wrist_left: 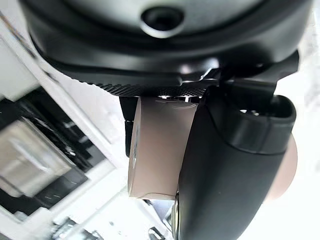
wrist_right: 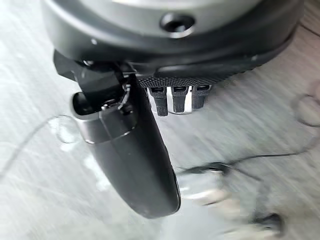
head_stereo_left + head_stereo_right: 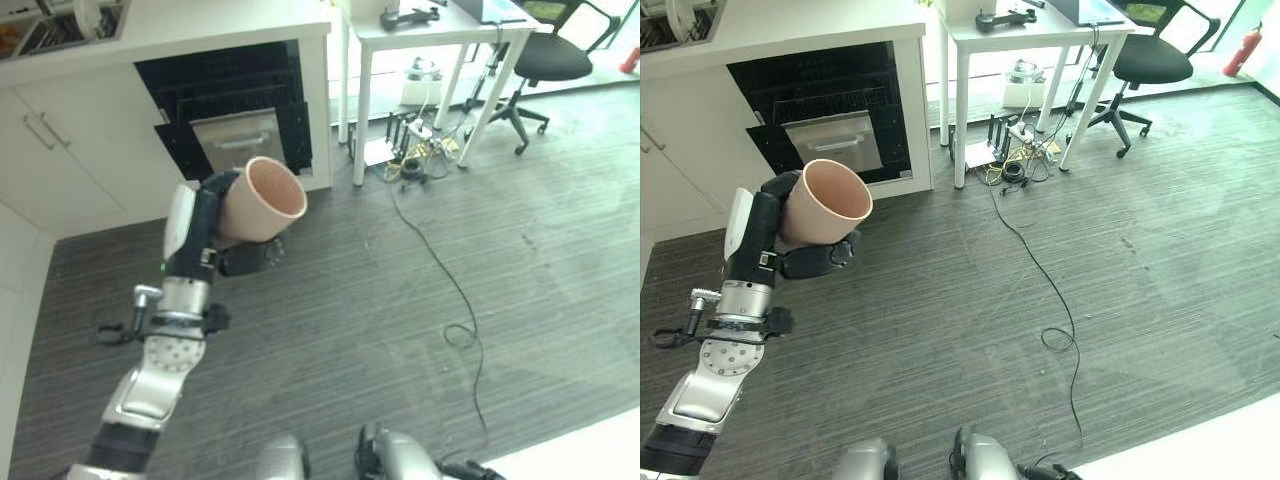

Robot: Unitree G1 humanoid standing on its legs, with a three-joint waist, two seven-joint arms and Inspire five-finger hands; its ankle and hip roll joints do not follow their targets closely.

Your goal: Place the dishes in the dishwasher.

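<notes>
Nearest my camera is the left hand [image 3: 205, 225], fingers and thumb curled round a beige cup [image 3: 262, 200] and holding it in the air, mouth tilted up and away toward the dishwasher [image 3: 235, 115]; in the left wrist view the thumb lies across the cup's wall, so I judge the grasp firm but one-sided. The right hand [image 2: 135, 150] hangs over the grey plank floor [image 3: 520, 240], its fingers open and holding nothing that I can see. The dishwasher stands open beneath the front edge of the white worktop [image 3: 220, 25], dark racks showing, a steel panel [image 3: 238, 140] at its front; the cup is well apart from it, not yet over any rack. My worries from here: the cup could turn in the hand and slip out if I swing the arm quickly; its rim could knock the worktop's edge or the steel panel on the way in; a black cable [image 3: 440, 270] trails across the floor near the white desk [image 3: 420, 30], and I would step wide of it.
</notes>
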